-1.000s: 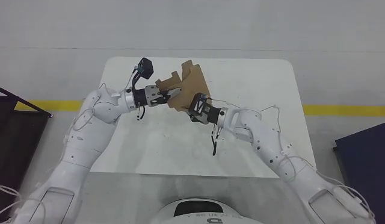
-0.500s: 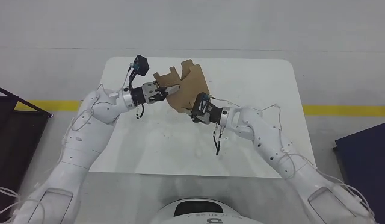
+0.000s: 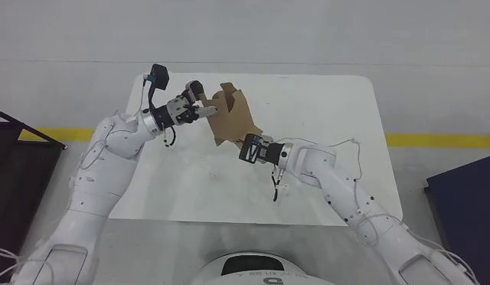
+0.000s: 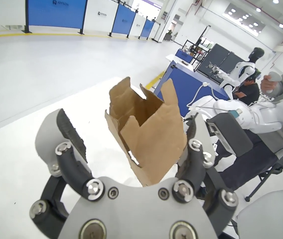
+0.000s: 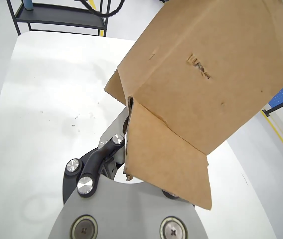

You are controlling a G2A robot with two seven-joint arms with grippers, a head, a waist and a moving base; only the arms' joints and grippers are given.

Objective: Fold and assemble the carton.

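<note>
Left jaws wide, right jaws tight.

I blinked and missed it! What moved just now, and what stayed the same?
The left hand swung toward the far-left corner of the table, and let go of the carton. The right hand slid a bit left, still pinching the carton's lower flap.

My carton [image 3: 233,116]: plain brown cardboard, no print. Desk [image 3: 321,116]: white, few dark specks. My left pincer [image 4: 127,120]: silver-grey plates, black fingers [image 4: 69,135]. Floor [image 3: 306,24]: pale grey, yellow stripe [image 3: 436,139]. Fence panels [image 4: 54,3]: blue.
</note>
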